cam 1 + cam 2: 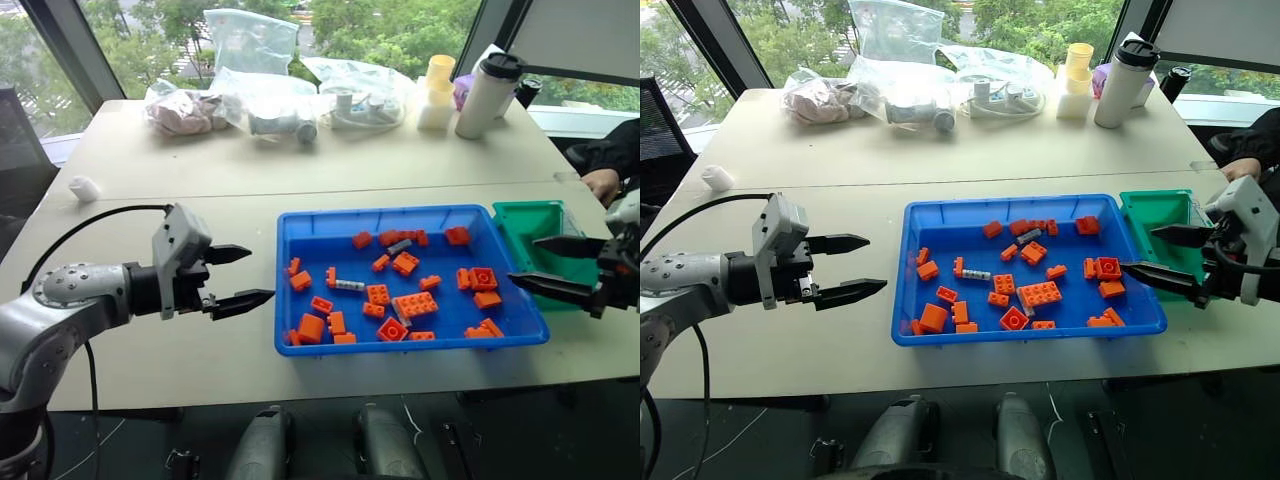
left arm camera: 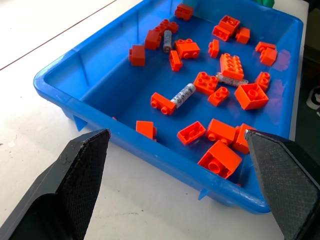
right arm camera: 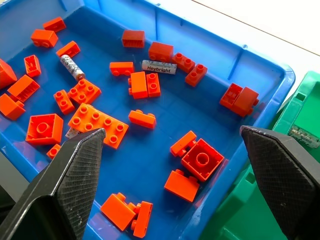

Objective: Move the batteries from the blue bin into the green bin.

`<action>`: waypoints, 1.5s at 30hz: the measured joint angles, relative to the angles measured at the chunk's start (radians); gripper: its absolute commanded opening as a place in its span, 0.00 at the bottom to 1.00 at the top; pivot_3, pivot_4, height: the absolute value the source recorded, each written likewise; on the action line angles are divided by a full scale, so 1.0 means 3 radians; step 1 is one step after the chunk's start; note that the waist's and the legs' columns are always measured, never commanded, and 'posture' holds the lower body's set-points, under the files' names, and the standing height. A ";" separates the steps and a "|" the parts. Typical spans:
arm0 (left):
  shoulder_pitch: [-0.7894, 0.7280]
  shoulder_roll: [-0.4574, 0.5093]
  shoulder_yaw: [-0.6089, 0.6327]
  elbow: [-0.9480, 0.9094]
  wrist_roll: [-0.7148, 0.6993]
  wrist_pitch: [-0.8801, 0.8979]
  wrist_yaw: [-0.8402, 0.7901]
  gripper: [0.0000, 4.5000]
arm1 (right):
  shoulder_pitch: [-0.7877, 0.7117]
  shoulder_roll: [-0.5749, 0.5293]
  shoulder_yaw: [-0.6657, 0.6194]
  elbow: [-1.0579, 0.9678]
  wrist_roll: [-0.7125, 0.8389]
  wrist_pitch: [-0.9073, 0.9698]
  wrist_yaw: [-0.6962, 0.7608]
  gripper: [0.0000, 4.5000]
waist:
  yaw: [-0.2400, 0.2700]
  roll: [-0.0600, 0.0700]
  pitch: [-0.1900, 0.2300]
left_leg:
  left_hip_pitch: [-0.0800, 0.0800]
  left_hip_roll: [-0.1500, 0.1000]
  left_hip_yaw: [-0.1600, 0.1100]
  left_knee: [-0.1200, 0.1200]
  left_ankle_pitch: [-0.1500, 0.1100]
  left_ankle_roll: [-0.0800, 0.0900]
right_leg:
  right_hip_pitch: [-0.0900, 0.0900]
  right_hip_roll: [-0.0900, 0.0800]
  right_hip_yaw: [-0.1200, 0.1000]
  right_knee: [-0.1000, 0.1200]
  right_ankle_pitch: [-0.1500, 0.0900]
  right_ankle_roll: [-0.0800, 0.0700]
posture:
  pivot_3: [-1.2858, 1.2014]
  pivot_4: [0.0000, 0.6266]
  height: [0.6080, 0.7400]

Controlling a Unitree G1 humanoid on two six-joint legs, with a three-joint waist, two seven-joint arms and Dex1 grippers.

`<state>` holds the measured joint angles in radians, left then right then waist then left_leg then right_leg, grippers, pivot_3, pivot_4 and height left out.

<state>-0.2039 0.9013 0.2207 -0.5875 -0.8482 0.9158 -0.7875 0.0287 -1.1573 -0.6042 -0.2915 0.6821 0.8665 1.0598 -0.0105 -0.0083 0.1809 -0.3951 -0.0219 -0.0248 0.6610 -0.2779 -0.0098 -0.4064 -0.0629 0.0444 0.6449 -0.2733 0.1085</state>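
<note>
The blue bin is shiny smooth plastic. The batteries look like shiny metal. The table is smooth and dull.

Heads up: your green bin is half covered by the right gripper; one battery sits tucked under a brick.

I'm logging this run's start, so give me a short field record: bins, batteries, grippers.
blue bin: on the table, holds orange bricks and batteries
batteries: four visible, one mid-tray, one toward the far wall, one partly under a brick, one in the green bin
green bin: against the blue bin's right end, one battery seen inside
left gripper: open, over the table left of the blue bin
right gripper: open, over the green bin
</note>
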 measured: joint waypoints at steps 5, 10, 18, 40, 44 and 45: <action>-0.0039 -0.0015 -0.0006 0.0051 -0.0028 -0.0003 0.0003 1.00 | -0.0002 0.0012 0.0000 0.0000 -0.0034 -0.0005 -0.0036 0.99 | 0.0000 0.0000 0.0000 | 0.0000 0.0000 0.0000 0.0000 0.0000 0.0000 | 0.0000 0.0001 0.0000 0.0000 0.0000 0.0000 | 0.52 0.24 1.00; -0.0097 -0.0019 -0.0009 0.0087 -0.0032 -0.0008 0.0011 1.00 | -0.0007 0.0027 0.0023 -0.0008 -0.0035 -0.0006 -0.0052 0.99 | 0.0000 0.0000 0.0000 | 0.0000 0.0000 0.0000 0.0001 0.0000 0.0000 | 0.0000 0.0001 0.0000 0.0000 0.0000 0.0000 | 0.52 0.24 1.00; -0.0097 -0.0018 -0.0027 0.0088 -0.0012 -0.0026 -0.0005 1.00 | -0.0017 0.0027 0.0034 -0.0046 -0.0036 0.0007 -0.0120 0.99 | 0.0000 0.0000 0.0000 | 0.0000 0.0000 0.0000 0.0001 0.0000 0.0000 | 0.0000 0.0002 0.0000 0.0000 0.0000 0.0000 | 0.52 0.24 1.00; -0.0541 0.0711 -0.0368 -0.0034 0.0240 -0.0222 -0.0770 1.00 | -0.1564 0.0207 0.1640 -0.0351 0.0158 0.0306 -0.0242 0.99 | -0.0009 -0.0003 0.0009 | -0.0005 0.0002 0.0002 0.0001 -0.0001 0.0001 | -0.0006 0.0001 -0.0001 0.0001 0.0000 0.0001 | 0.52 0.24 1.00; -0.0383 0.0697 -0.0300 -0.0198 0.0165 -0.0098 -0.0625 1.00 | -0.1775 0.0368 0.2007 -0.0389 0.0024 0.0253 -0.0248 0.99 | -0.0008 -0.0005 0.0010 | -0.0011 0.0002 -0.0002 0.0006 -0.0001 0.0001 | -0.0010 0.0001 -0.0002 0.0002 0.0001 0.0001 | 0.52 0.24 1.00; -0.0349 0.0685 -0.0275 -0.0257 0.0128 -0.0051 -0.0556 1.00 | -0.1905 0.0530 0.2211 -0.0366 -0.0110 0.0209 -0.0297 0.99 | -0.0026 -0.0010 0.0012 | -0.0008 0.0003 -0.0001 0.0006 -0.0001 0.0001 | -0.0009 0.0002 -0.0001 0.0003 0.0001 0.0001 | 0.52 0.24 1.00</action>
<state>-0.3086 1.1067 0.1383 -0.6645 -0.8100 0.9004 -0.9544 -0.5428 -0.9984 0.0591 -0.4013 0.6490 0.9293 0.9707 -0.0183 -0.0113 0.1844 -0.3975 -0.0211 -0.0250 0.6628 -0.2781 -0.0095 -0.4092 -0.0625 0.0440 0.6459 -0.2730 0.1087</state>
